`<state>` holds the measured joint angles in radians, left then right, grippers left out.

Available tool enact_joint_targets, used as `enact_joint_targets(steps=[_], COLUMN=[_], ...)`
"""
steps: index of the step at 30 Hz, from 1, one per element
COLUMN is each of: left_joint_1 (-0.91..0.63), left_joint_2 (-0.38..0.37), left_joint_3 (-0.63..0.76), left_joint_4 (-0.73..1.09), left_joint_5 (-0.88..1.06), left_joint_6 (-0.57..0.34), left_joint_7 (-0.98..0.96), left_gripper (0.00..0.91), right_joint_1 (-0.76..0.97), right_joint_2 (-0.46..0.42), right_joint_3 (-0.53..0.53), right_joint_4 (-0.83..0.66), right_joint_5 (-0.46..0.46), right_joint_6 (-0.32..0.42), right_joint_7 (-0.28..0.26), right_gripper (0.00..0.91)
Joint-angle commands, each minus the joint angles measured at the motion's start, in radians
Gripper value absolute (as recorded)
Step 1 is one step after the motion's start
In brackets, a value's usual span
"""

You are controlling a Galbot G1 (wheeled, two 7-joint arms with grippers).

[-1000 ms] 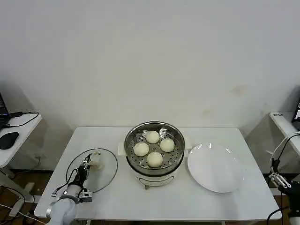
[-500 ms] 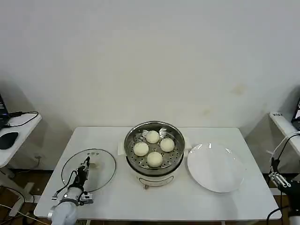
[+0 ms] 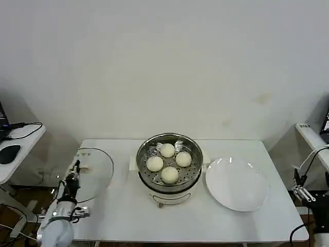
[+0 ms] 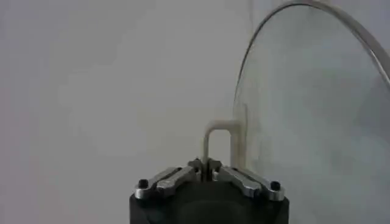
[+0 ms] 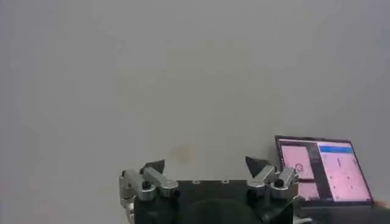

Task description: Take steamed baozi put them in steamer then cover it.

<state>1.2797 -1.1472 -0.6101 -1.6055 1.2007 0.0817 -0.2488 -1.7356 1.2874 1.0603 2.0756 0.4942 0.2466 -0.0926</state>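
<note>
My left hand was clamped on the cover's handle, left of the steamer; my right hand stood wide, holding nothing.

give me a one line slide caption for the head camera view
Left gripper lifts the cover by its handle beside the steamer holding four steamed baozi; right gripper waits off the table's edge.

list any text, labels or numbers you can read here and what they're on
No text here can be read.
The laptop screen behind the right gripper carries writing and a pink panel: too small and blurred to read.
A small label on the side table at the right edge: too small to read.
Small dark marks on the cover near its rim: too small to read.
The steamer, plate and baozi: no markings visible.
</note>
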Motion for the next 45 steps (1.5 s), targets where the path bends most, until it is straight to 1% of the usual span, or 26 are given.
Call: enact_joint_targets(steps=[1,4,8,10,13,15,17,24,25,26,31,32,37,39,40,41,45], left_joint_1=[0.067,0.049,-0.013,-0.053,-0.117,-0.168,-0.237,-0.437,-0.445,-0.465,-0.543,-0.561,-0.580,-0.582,-0.583,-0.587,-0.596], left_joint_2=[0.140,0.189,0.223,0.240,0.264,0.274,0.274,0.209,0.201,0.192,0.142,0.130,0.066,0.012,0.000,-0.036,-0.134], left_joint_3=[-0.012,0.031,0.104,0.174,0.267,0.350,0.414,0.602,0.613,0.640,0.695,0.723,0.793,0.805,0.807,0.815,0.839], left_joint_4=[-0.311,-0.359,-0.396,-0.401,-0.398,-0.399,-0.385,-0.351,-0.347,-0.342,-0.295,-0.287,-0.259,-0.235,-0.227,-0.213,-0.165], left_joint_5=[-0.208,-0.237,-0.256,-0.255,-0.249,-0.224,-0.211,-0.165,-0.155,-0.152,-0.140,-0.136,-0.076,-0.048,-0.041,-0.024,0.026], left_joint_6=[0.123,0.170,0.233,0.284,0.319,0.376,0.442,0.542,0.551,0.579,0.627,0.649,0.656,0.656,0.657,0.656,0.657], left_joint_7=[0.115,0.146,0.186,0.196,0.217,0.264,0.266,0.317,0.327,0.338,0.369,0.384,0.416,0.420,0.420,0.420,0.431], left_gripper=[0.000,0.000,0.000,0.000,0.000,0.000,0.000,0.000,0.000,0.000,0.000,0.000,0.000,0.000,0.000,0.000,0.000], right_joint_1=[0.000,0.000,-0.001,0.000,0.008,0.011,0.017,0.036,0.037,0.039,0.051,0.054,0.061,0.062,0.062,0.062,0.064], right_joint_2=[0.002,0.009,0.022,0.027,0.037,0.044,0.060,0.090,0.090,0.092,0.101,0.103,0.112,0.116,0.117,0.117,0.120], right_joint_3=[-0.006,-0.010,-0.014,-0.015,-0.022,-0.024,-0.034,-0.058,-0.060,-0.062,-0.080,-0.083,-0.098,-0.103,-0.105,-0.106,-0.108], right_joint_4=[-0.001,-0.003,0.002,0.003,0.003,0.004,0.005,-0.004,-0.006,-0.008,-0.005,-0.006,-0.018,-0.023,-0.024,-0.024,-0.021], right_joint_5=[-0.022,-0.052,-0.085,-0.094,-0.119,-0.128,-0.158,-0.211,-0.213,-0.218,-0.237,-0.243,-0.267,-0.283,-0.286,-0.286,-0.292], right_joint_6=[0.009,0.011,0.013,0.014,0.016,0.013,0.013,0.012,0.011,0.012,0.007,0.006,0.009,0.014,0.014,0.013,0.012], right_joint_7=[-0.001,0.000,0.004,0.009,0.017,0.023,0.027,0.041,0.042,0.043,0.046,0.047,0.051,0.052,0.052,0.053,0.054], right_gripper=[0.907,0.907,0.907,0.907,0.907,0.907,0.907,0.907,0.907,0.907,0.907,0.907,0.907,0.907,0.907,0.907,0.907])
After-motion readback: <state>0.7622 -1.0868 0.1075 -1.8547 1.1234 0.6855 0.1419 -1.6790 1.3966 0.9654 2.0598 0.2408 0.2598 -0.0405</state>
